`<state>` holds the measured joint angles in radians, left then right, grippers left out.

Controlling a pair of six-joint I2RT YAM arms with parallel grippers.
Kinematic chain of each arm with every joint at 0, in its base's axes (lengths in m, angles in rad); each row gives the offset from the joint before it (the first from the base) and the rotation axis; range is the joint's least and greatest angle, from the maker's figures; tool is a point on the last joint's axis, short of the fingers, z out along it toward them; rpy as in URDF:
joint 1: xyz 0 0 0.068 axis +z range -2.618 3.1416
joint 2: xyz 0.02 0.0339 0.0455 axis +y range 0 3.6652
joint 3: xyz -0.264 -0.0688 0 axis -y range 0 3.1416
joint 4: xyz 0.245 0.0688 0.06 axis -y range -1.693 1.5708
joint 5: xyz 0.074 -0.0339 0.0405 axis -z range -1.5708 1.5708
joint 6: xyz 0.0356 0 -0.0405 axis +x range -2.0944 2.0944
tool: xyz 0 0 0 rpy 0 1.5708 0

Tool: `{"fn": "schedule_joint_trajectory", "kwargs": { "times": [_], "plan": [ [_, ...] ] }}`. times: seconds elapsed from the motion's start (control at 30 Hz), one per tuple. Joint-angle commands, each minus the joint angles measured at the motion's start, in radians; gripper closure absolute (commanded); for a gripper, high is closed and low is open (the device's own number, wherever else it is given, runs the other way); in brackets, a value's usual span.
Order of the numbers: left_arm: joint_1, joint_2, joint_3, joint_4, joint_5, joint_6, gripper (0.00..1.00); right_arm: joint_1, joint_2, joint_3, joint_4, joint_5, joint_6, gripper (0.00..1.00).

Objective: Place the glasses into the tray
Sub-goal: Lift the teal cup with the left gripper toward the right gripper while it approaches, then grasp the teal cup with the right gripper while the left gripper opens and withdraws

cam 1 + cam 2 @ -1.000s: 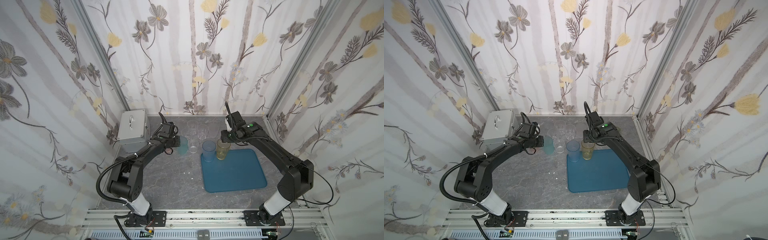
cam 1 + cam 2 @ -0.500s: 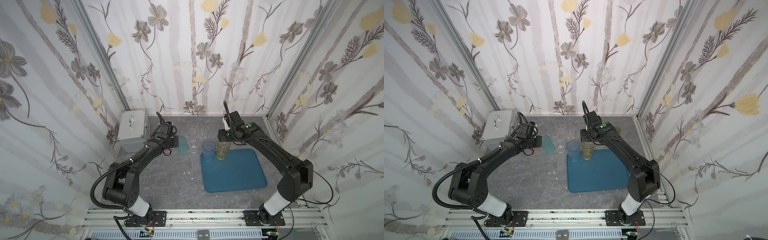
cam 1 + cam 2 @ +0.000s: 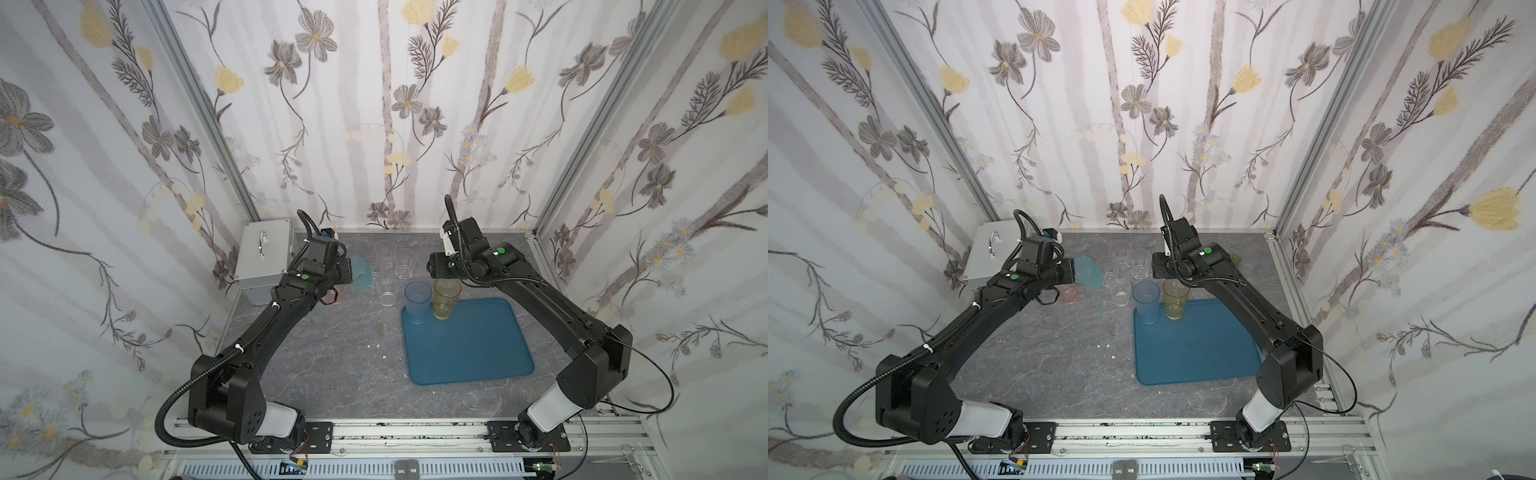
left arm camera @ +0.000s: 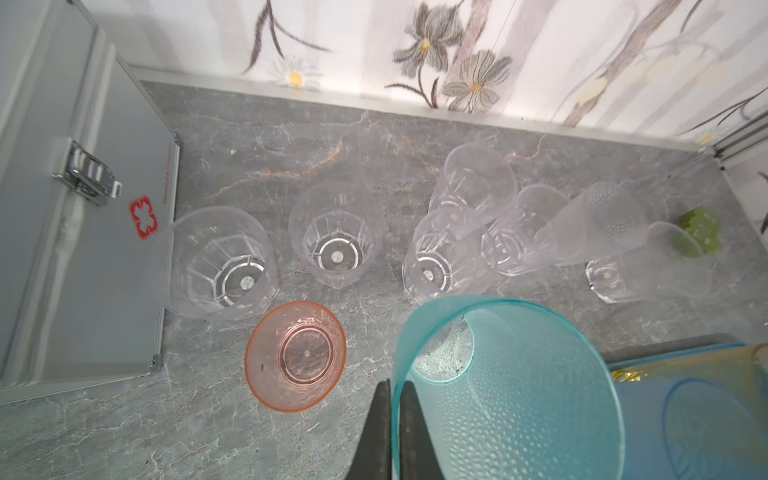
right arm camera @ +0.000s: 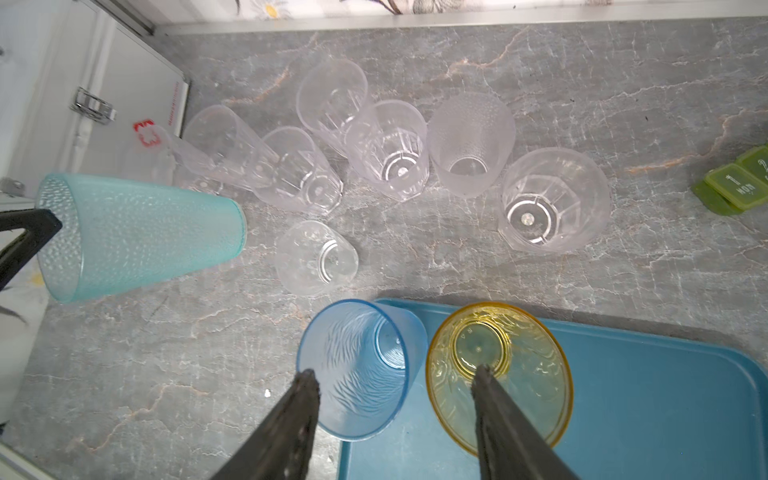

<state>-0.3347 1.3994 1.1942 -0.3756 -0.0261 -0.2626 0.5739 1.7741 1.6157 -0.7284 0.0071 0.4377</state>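
Left of the tray (image 3: 469, 353), the left gripper (image 4: 397, 388) pinches the tilted teal glass (image 4: 519, 395) by its rim; the right gripper (image 5: 395, 372) hangs released over the tray

The teal-blue tray (image 3: 469, 345) lies flat on the table, low-rimmed and mostly bare. The blue glass (image 3: 417, 301) and yellow glass (image 3: 446, 299) stand upright side by side in its far left corner. The dimpled teal glass (image 4: 511, 386) is steeply tilted, apparently clear of the table, with its rim pinched by the left gripper (image 4: 394, 388). The pink glass (image 4: 296, 356) stands upright on the table, off the tray. Several clear glasses (image 5: 390, 149) stand clustered beyond the tray, most faceted, with one frosted glass (image 5: 469, 141) among them.
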Motion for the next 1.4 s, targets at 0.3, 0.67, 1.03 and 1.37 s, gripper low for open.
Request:
{"fn": "schedule_joint_trajectory", "kwargs": {
  "times": [0.3,0.67,1.03,1.37],
  "plan": [
    [-0.193,0.154,0.266,0.053,-0.141,-0.096,1.0,0.086,-0.041,0.042,0.254,-0.024,0.148,0.39],
    [-0.309,0.267,0.406,0.061,-0.164,-0.127,1.0,0.081,0.026,0.092,0.232,0.133,0.093,0.4],
    [-0.363,0.318,0.472,0.066,-0.204,-0.138,1.0,0.079,0.065,0.116,0.165,0.271,0.035,0.58],
    [-0.402,0.338,0.514,0.066,-0.178,-0.156,0.95,0.059,0.072,0.114,0.153,0.295,0.022,0.91]
  ]
}}
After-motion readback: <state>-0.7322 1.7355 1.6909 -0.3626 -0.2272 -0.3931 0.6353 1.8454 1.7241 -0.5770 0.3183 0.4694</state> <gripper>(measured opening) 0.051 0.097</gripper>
